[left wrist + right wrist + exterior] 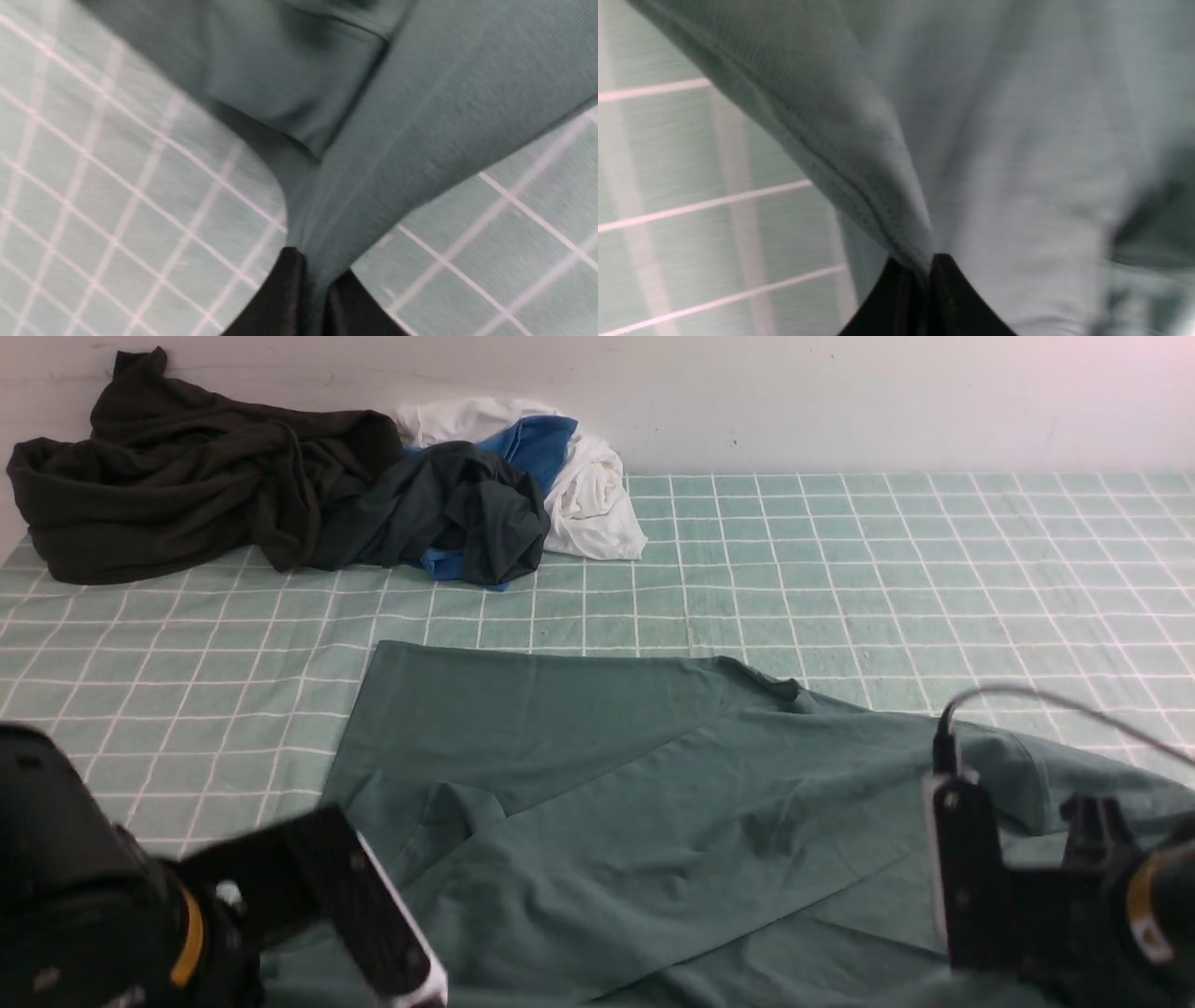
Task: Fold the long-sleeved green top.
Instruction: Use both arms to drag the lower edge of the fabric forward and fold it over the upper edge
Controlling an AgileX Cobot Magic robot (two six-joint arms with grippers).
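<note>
Left gripper [315, 275] and right gripper [927, 266] each pinch shut on the near edge of the green top [597, 784], spread on the checked cloth [840, 569]. The fabric stretches toward 12 o'clock, long axis running 9 to 3, one arm at each end.

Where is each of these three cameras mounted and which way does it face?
Left wrist view: on the left wrist, looking along the left gripper at the green long-sleeved top it pinches; only its black tips show.
Right wrist view: on the right wrist, along the right gripper, shut on the top's stitched hem; only its tips show.
Front view: on the robot, centred, facing forward over the top to a clothes heap by the wall; both grippers show low.
Both wrist views share the top and checked cloth.
</note>
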